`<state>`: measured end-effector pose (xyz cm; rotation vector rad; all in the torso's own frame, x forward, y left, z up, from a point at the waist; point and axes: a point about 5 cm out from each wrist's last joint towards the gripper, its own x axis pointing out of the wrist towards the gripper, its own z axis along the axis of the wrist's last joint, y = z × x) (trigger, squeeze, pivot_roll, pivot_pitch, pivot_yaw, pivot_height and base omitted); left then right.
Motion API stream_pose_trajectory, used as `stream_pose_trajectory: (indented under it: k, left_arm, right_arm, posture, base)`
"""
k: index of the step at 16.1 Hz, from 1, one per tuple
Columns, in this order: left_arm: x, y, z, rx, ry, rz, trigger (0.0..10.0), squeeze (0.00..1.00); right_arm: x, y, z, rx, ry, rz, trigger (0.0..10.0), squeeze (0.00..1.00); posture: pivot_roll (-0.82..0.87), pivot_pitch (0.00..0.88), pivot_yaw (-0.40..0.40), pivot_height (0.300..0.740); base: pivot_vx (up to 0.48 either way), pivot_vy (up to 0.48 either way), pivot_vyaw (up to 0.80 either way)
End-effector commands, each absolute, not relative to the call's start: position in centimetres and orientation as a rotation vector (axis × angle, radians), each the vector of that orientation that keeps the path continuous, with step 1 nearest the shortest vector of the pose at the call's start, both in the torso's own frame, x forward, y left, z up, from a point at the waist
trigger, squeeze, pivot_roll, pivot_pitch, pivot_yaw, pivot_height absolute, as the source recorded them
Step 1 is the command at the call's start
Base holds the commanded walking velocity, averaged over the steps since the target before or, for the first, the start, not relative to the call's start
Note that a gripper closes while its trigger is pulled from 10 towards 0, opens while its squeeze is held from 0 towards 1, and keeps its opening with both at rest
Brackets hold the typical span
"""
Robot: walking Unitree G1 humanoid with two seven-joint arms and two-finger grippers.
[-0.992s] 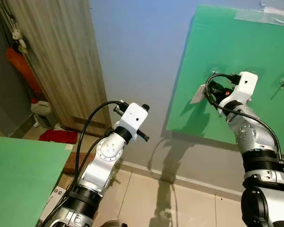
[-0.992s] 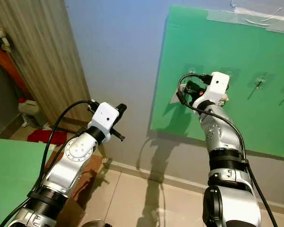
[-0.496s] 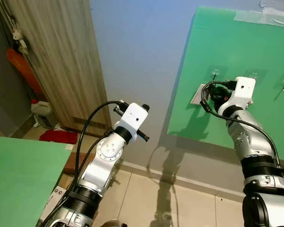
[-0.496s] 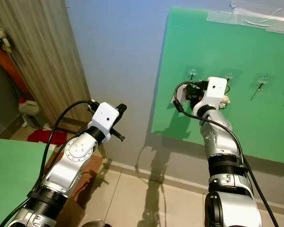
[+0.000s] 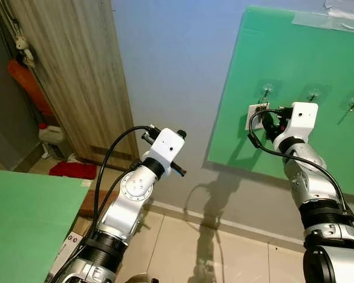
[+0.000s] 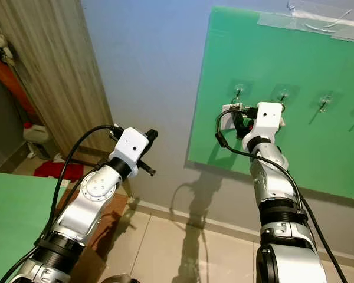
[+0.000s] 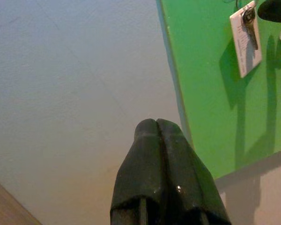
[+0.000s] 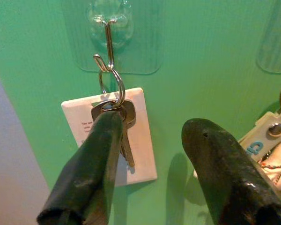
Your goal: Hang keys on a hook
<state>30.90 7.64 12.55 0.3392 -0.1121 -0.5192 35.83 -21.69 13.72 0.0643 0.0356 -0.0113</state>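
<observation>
In the right half of the left eye frame, a green board (image 5: 318, 88) is fixed to a pale blue-grey wall (image 5: 177, 71), with strips of clear tape along its upper edge. A row of small clear adhesive hooks runs across the board, and the keys (image 8: 124, 124) hang from the leftmost hook (image 8: 108, 35): the wire ring sits over the metal hook, and the keys lie flat against a white rectangular tag (image 8: 114, 136) that hangs with them on the green surface. The right end effector (image 8: 152, 140) is raised to the board just below that hook, its two black fingers spread wide apart; one finger (image 8: 91, 164) lies in front of the lower part of the keys and tag, whether touching them cannot be told, and the other stands apart over bare green board. In the left eye view the same end effector appears right of centre, beside the white tag. The left end effector (image 7: 158, 129) is held up in the lower centre-left of the eye views, well apart from the board, with its fingers pressed together and gripping nothing, pointing at the wall near the board's left edge. A wooden door panel (image 5: 71, 76) stands in the upper left of the frame, and a green tabletop (image 5: 20, 218) fills the lower left corner.
</observation>
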Motion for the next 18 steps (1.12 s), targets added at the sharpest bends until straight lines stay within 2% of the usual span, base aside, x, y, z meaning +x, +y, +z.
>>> stream_pose_trajectory:
  k: [1,5,6,8,12,15,18]
  left_arm:
    - [30.8,7.4,12.7,0.342,-0.123,-0.528,10.0,0.00]
    - [30.9,7.7,12.6,0.334,-0.116,-0.497,10.0,0.00]
    - [31.1,8.2,12.6,0.320,-0.114,-0.466,10.0,0.00]
    - [31.3,8.7,12.6,0.306,-0.110,-0.426,10.0,0.00]
    - [31.2,9.1,12.4,0.286,-0.104,-0.405,10.0,0.00]
    - [30.9,10.7,11.5,0.137,-0.052,-0.275,10.0,0.00]
    - [29.7,11.8,10.7,0.186,-0.046,-0.265,10.0,0.00]
  right_arm:
    - [36.0,-21.7,13.9,0.039,0.028,-0.012,10.0,1.00]
    - [35.4,-22.1,13.6,0.029,0.023,-0.026,10.0,1.00]
    - [34.8,-22.0,13.3,-0.035,0.012,0.000,10.0,1.00]
    - [33.4,-22.3,12.2,-0.043,0.019,0.004,10.0,1.00]
    - [31.9,-21.2,11.0,-0.060,0.007,0.028,10.0,1.00]
    - [30.3,-20.5,10.4,-0.028,-0.008,0.009,10.0,1.00]
    - [27.8,-20.1,9.5,-0.037,-0.009,0.043,10.0,1.00]
  posture:
    - [0.03,0.000,0.008,0.740]
    - [0.02,0.000,0.002,0.740]
    - [0.03,0.000,-0.001,0.740]
    - [0.03,0.000,-0.008,0.740]
    - [0.02,0.000,-0.002,0.740]
    - [0.01,0.000,0.003,0.740]
    - [0.01,0.000,0.010,0.740]
  base:
    - [0.000,0.000,0.00]
    - [0.000,0.000,0.00]
    - [0.000,0.000,0.00]
    - [0.000,0.000,0.00]
    - [0.000,0.000,0.00]
    - [0.000,0.000,0.00]
    - [0.000,0.000,0.00]
